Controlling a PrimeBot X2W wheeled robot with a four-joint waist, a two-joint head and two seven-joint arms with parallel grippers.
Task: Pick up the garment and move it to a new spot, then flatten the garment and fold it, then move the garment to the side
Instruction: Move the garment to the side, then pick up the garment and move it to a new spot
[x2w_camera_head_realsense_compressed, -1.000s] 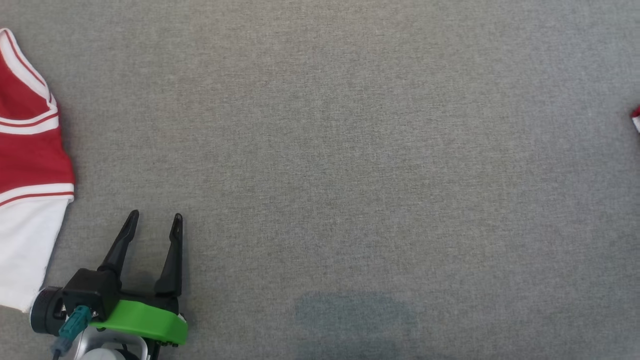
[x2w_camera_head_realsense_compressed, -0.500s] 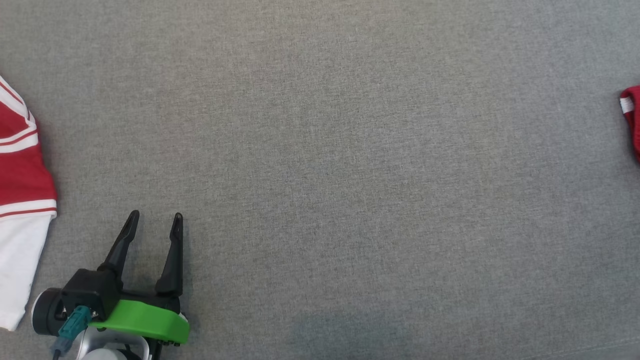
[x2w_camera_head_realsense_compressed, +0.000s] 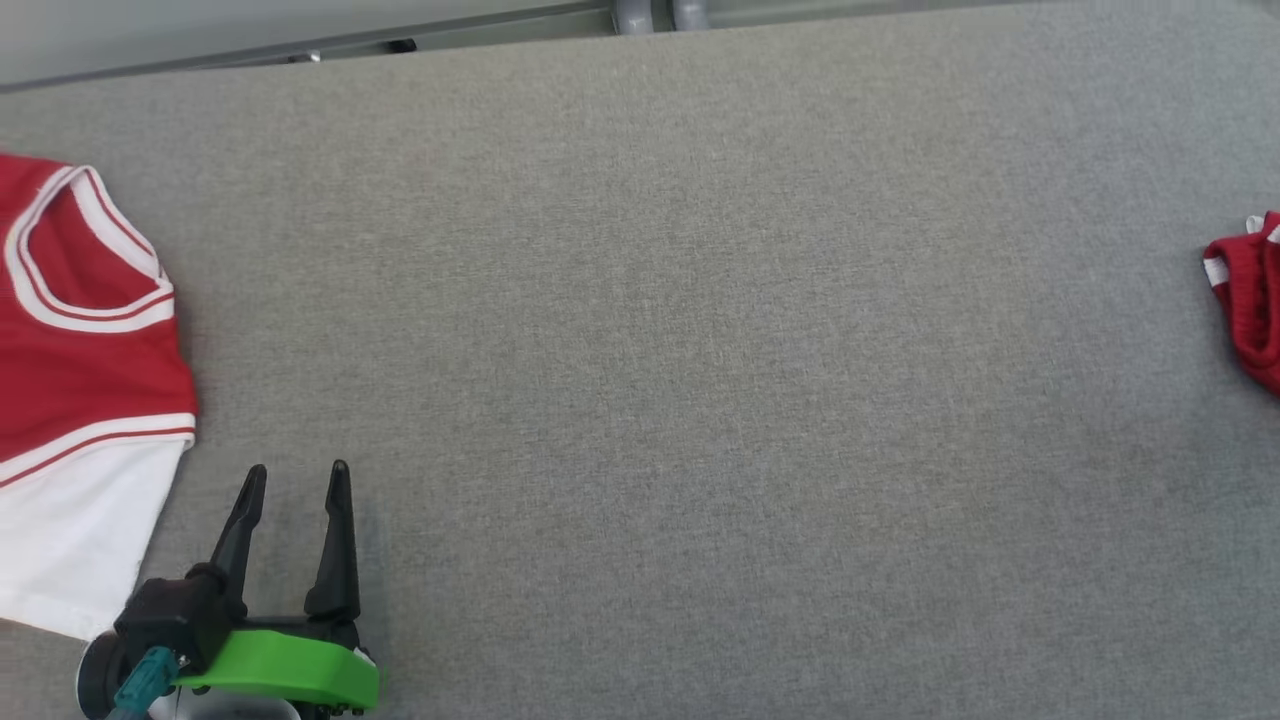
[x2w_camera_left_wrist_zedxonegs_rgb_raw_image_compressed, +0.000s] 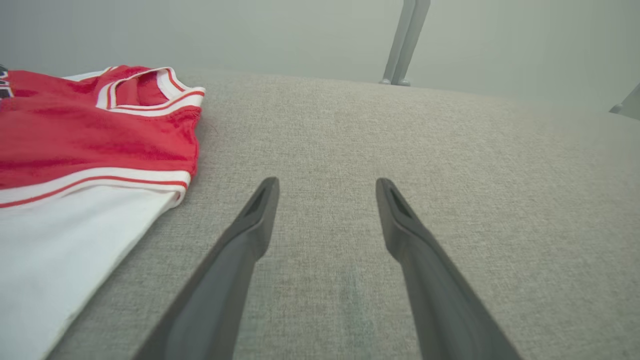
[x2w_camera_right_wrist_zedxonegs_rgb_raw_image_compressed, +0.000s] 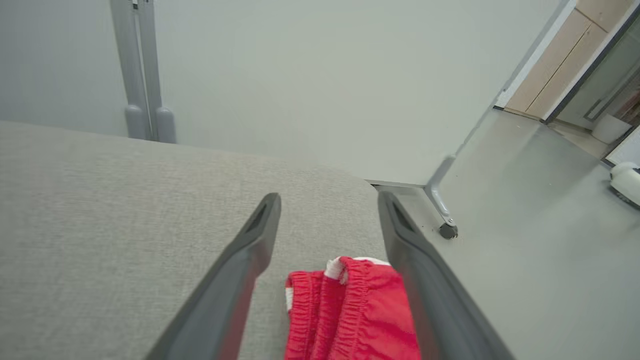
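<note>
The bunched red garment (x2w_camera_head_realsense_compressed: 1250, 300) lies crumpled at the far right edge of the grey table (x2w_camera_head_realsense_compressed: 650, 350), its elastic band showing. In the right wrist view it (x2w_camera_right_wrist_zedxonegs_rgb_raw_image_compressed: 350, 310) sits between the spread, empty fingers of the right gripper (x2w_camera_right_wrist_zedxonegs_rgb_raw_image_compressed: 330, 197). They do not touch it. The gripper has just let go of the garment and is drawing away. A new pickup would go best with a low pinch through several layers near the band, then a lift clear of the edge. The left gripper (x2w_camera_head_realsense_compressed: 297, 470) is released and empty over bare cloth, just beside the flat red-and-white jersey (x2w_camera_head_realsense_compressed: 80, 400).
</note>
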